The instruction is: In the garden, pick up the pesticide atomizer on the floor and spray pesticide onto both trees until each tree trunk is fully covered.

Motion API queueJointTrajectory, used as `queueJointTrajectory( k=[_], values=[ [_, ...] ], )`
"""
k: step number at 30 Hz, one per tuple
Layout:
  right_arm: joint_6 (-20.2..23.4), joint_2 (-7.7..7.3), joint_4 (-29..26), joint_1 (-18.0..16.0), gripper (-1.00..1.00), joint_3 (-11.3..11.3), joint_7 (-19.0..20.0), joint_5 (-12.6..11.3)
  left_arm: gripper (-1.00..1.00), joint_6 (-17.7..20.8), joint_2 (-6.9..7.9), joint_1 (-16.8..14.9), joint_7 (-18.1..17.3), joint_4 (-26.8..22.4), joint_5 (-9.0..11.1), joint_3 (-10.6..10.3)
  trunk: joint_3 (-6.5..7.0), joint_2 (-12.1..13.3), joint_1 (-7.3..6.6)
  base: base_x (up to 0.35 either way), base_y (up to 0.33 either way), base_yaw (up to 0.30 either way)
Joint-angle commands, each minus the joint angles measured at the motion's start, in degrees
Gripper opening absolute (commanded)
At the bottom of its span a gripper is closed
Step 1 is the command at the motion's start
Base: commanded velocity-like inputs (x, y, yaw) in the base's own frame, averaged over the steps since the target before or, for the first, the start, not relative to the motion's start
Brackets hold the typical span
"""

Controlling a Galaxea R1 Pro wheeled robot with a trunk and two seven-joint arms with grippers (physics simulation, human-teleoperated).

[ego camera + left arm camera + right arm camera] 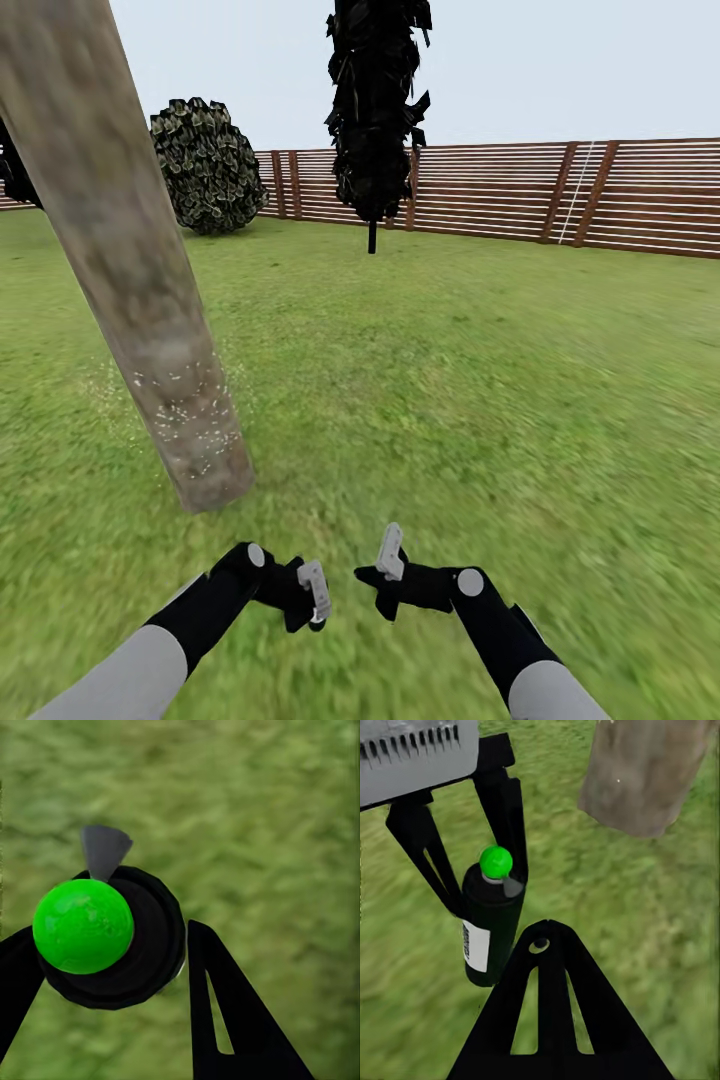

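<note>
On a wide green lawn (450, 380) bounded by a slatted wooden fence (640, 195), the robot stands close to a thick, pale mottled tree trunk (150, 330), whose lower part carries a scatter of white specks that may be spray, though the head view is too coarse to be sure. The left gripper (112, 967) pinches the spray bottle (489, 919), a dark canister with a bright green cap (82, 925), its black fingers (225, 1012) pressed against either side of the body; the right wrist view shows the bottle upright in that grip, with the trunk's base (641, 772) just beyond it. The right gripper (388, 575) hangs low over the grass, and whether its fingers are spread or pressed together cannot be told from these views. The likely trouble from here is coverage: the specks sit in one low band on the side facing the robot, so the higher bark and far side could be left bare unless the nozzle is raised and the base moved around. With the trunk so near the left arm, a swing could knock the bottle against the bark and twist it in the grip. A second tree is still to be treated; the dark thin-trunked tree (375, 110) and round bush (207, 165) by the fence are not targets.
</note>
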Motion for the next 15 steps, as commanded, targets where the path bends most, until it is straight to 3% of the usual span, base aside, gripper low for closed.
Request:
queueJointTrajectory(
  k=[1, 15],
  values=[
    [0.0, 0.02, -0.3, 0.0, -1.0, 0.0, 0.7, 0.0, -1.0, 0.0, -0.03, 0.0, 0.1, -0.1, 0.0, 0.0, 0.0, 0.0, 0.0, 0.0, 0.0, 0.0],
    [0.0, 0.05, -0.5, 0.0, -1.0, 0.0, 1.5, 0.1, -1.0, -0.2, -1.72, -0.2, 0.2, -0.2, 0.1, 0.1, 0.0, 0.0, 0.0, 0.0, 0.0, 0.0]
  ],
)
